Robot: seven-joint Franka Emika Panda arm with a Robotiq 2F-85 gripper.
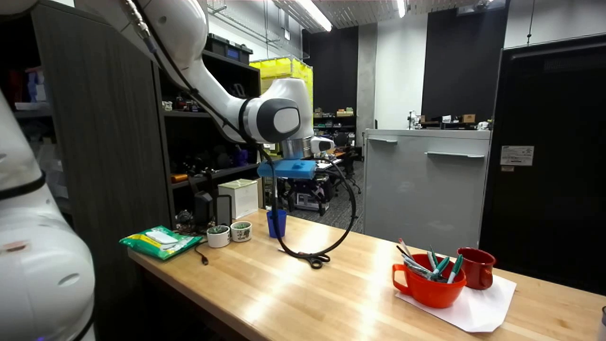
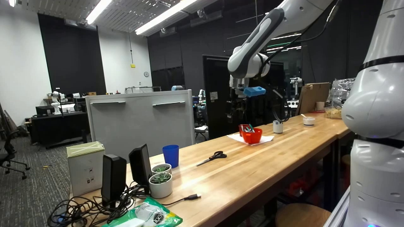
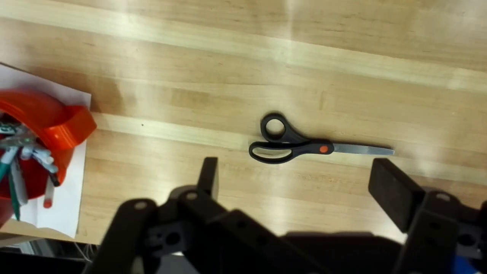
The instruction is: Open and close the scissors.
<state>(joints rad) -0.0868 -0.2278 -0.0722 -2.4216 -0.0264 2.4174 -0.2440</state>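
Wooden table [image 1: 331,293], red bowl [image 1: 433,294] of pens [image 1: 442,266], pots [image 2: 161,190] of succulents [image 2: 160,178], closed scissors [image 3: 317,147], fingers [image 3: 395,192] wide apart

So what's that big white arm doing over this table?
A robot arm hangs over the wooden table, its gripper open and holding nothing. Black-handled scissors lie on the table with their blades together, and nothing is touching them. The job is to open and close them, so it may reach for them next. A red bowl of pens stands nearby on white paper.

Red bowl [image 3: 40,112]; partly outside wrist view
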